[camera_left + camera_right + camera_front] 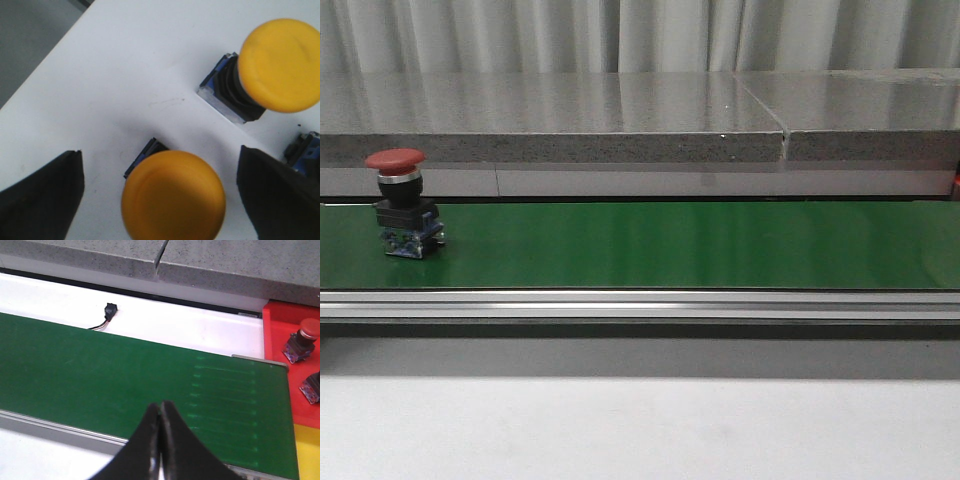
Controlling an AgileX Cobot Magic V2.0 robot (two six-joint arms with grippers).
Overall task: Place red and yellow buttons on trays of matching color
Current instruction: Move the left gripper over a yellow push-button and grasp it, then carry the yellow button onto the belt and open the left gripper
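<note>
The left gripper (pixel 157 200) hangs wide open, its dark fingers (pixel 42 197) either side of a yellow button (pixel 172 197) on a white surface (pixel 115 75), touching nothing. A second yellow button (pixel 282 65) stands near it. The right gripper (pixel 161 440) is pressed closed and empty above the green belt (pixel 100 370). On the belt's left end stands a red button (pixel 402 200). Beyond the belt's far end, a red tray (pixel 287 330) holds another red button (pixel 302 340).

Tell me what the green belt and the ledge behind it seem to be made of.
The green belt looks like smooth rubber or plastic sheet with a slight sheen: soft reflections run along it. The ledge looks like polished speckled stone, perhaps granite: its top mirrors the curtain.
</note>
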